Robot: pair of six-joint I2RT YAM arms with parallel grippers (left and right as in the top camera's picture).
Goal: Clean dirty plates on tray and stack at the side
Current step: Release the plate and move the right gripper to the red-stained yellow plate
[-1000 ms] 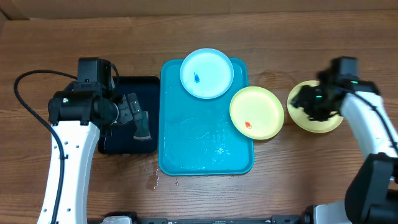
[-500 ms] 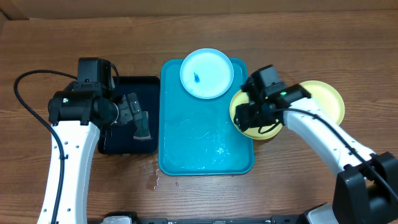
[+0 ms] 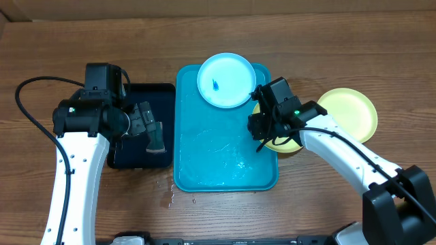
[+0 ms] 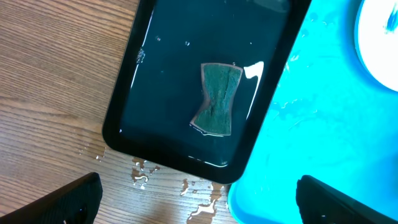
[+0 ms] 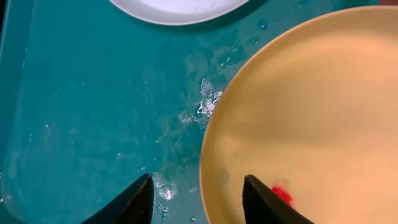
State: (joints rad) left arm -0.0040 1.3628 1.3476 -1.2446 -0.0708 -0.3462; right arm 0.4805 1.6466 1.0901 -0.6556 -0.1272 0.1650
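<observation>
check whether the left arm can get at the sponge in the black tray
Probably yes. The left gripper hangs open right above the black tray, and the sponge lies alone in its middle with nothing over it.

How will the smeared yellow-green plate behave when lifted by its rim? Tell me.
Probably stiff and light: the plate looks like thin plastic. Likely slippery: water beads on the tray by its rim. Might tilt, since the right gripper straddles one edge only.
</observation>
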